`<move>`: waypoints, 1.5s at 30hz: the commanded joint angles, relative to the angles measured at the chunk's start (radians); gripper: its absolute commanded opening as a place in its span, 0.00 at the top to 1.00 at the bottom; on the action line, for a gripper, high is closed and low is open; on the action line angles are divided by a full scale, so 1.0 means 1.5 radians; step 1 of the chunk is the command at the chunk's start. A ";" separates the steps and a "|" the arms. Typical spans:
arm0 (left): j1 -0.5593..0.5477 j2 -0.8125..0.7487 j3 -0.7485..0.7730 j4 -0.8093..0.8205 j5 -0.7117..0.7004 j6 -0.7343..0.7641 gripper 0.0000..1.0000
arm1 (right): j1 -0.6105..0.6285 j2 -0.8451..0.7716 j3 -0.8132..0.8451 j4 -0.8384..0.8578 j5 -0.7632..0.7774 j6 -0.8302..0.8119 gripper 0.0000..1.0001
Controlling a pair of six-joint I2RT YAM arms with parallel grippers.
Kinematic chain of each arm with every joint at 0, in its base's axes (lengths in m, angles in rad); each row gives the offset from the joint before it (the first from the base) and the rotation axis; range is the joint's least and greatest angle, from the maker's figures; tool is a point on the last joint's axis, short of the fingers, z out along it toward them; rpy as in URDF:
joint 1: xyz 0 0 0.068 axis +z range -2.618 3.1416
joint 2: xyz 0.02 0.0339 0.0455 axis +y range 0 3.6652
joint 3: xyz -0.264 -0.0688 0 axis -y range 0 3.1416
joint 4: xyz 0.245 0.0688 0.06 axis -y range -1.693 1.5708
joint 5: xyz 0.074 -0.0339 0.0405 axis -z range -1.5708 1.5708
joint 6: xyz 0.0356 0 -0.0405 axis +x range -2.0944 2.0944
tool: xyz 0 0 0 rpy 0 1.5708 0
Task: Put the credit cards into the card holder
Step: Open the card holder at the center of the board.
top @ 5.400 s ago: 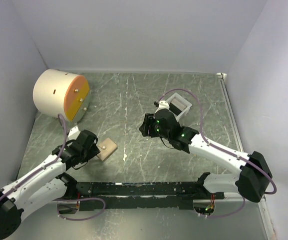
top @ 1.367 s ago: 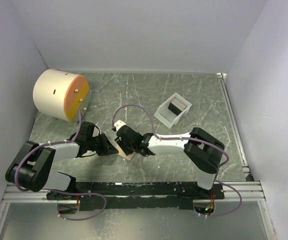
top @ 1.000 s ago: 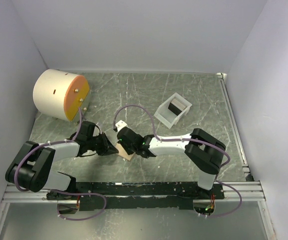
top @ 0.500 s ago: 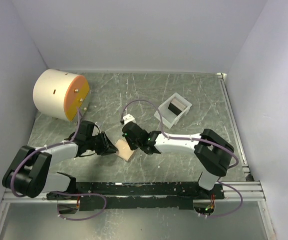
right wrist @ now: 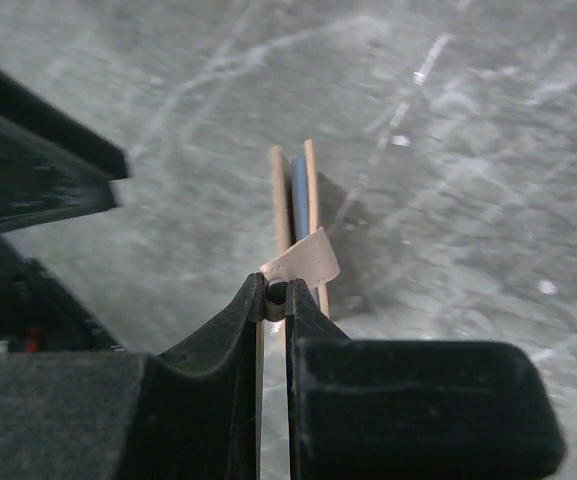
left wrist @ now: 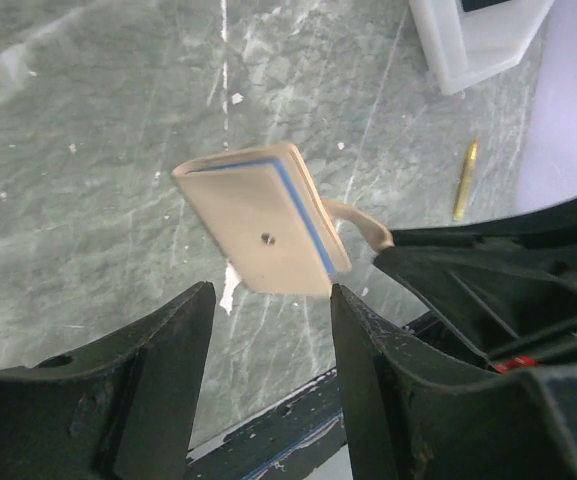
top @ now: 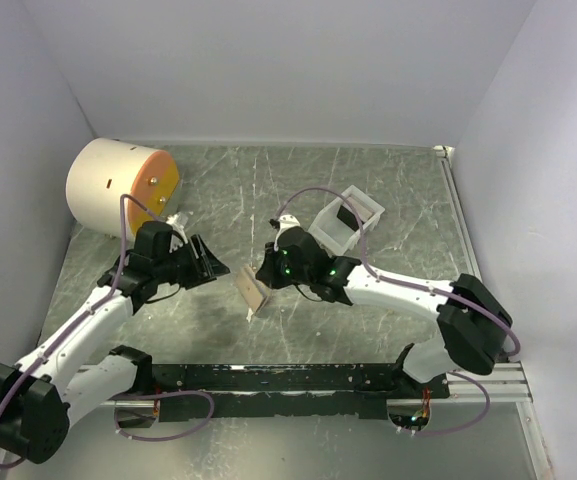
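1. Card holder point(top: 253, 292): tan, folded shut, with blue lining showing along its edge. It is on edge near the table's point(top: 268, 190) middle, between the two grippers. Whether its lower edge touches the table cannot be told.
2. Right gripper point(right wrist: 276, 293): fingers pressed together on the card holder's snap tab point(left wrist: 360, 222). The arm reaches in from the right.
3. Left gripper point(left wrist: 268, 325): fingers spread wide, just left of the card holder and apart from it.
4. Credit card point(top: 346, 213): dark, standing inside the white tray point(top: 366, 207). The tray sits near the right gripper, on its far side.
5. Cream cylinder point(top: 108, 185): orange face, in the far-left corner close to the wall, well apart from the card holder.
6. Thin yellow stick point(left wrist: 465, 180): lies flat on the table, between the tray and the right arm.
7. Open room: table surface lies open at far centre and along the right side. Pale walls close the left, far and right edges, and a black rail point(top: 288, 378) runs along the near edge.
8. In the way: the right arm crosses the table between the tray and the rail.
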 commanded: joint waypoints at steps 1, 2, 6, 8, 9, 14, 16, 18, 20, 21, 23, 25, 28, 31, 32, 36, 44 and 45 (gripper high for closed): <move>0.001 -0.012 0.020 -0.082 -0.054 0.049 0.39 | 0.001 -0.034 -0.019 0.089 -0.073 0.059 1.00; 0.001 -0.006 0.023 -0.092 -0.061 0.056 0.39 | 0.001 -0.034 -0.022 0.093 -0.076 0.065 1.00; 0.002 0.020 0.026 -0.111 -0.061 0.061 0.41 | 0.001 -0.015 -0.017 0.075 -0.065 0.068 1.00; 0.002 0.022 0.015 -0.098 -0.048 0.053 0.41 | -0.001 -0.009 -0.019 0.066 -0.057 0.066 1.00; 0.002 0.021 0.006 -0.088 -0.039 0.051 0.41 | -0.003 -0.006 -0.022 0.063 -0.050 0.067 1.00; 0.002 0.045 -0.016 -0.061 -0.024 0.042 0.45 | -0.029 -0.004 -0.048 0.042 -0.007 0.058 1.00; 0.002 0.058 -0.020 -0.058 -0.021 0.041 0.47 | -0.046 -0.008 -0.064 0.042 -0.003 0.053 1.00; 0.001 0.067 -0.023 -0.052 -0.027 0.039 0.48 | -0.062 -0.011 -0.079 0.038 -0.002 0.051 1.00; 0.001 0.074 -0.031 -0.039 -0.022 0.037 0.47 | -0.075 -0.014 -0.092 0.040 -0.005 0.046 1.00; 0.001 0.079 -0.036 -0.027 -0.005 0.036 0.45 | -0.080 -0.014 -0.097 0.041 -0.008 0.044 1.00; 0.001 0.094 -0.047 0.010 0.052 0.033 0.44 | -0.088 -0.018 -0.110 0.051 -0.018 0.039 1.00; 0.001 0.104 -0.051 0.023 0.061 0.026 0.45 | -0.093 -0.019 -0.122 0.055 -0.016 0.037 1.00; 0.002 0.110 -0.056 0.029 0.048 0.024 0.48 | -0.101 -0.009 -0.124 0.034 0.009 0.035 1.00; 0.001 0.127 -0.061 0.045 0.053 0.026 0.53 | -0.101 -0.010 -0.138 0.037 0.034 0.036 1.00; 0.001 0.134 -0.063 0.048 0.048 0.027 0.53 | -0.101 -0.012 -0.144 0.042 0.036 0.037 1.00; 0.001 0.156 -0.069 0.082 0.069 0.018 0.55 | -0.101 -0.002 -0.143 0.037 0.038 0.033 0.96; 0.001 0.206 -0.062 0.186 0.127 -0.013 0.59 | -0.088 -0.062 -0.085 -0.014 0.063 0.002 0.61; 0.001 0.219 -0.061 0.187 0.121 -0.011 0.61 | -0.087 -0.070 -0.073 -0.026 0.062 -0.001 0.60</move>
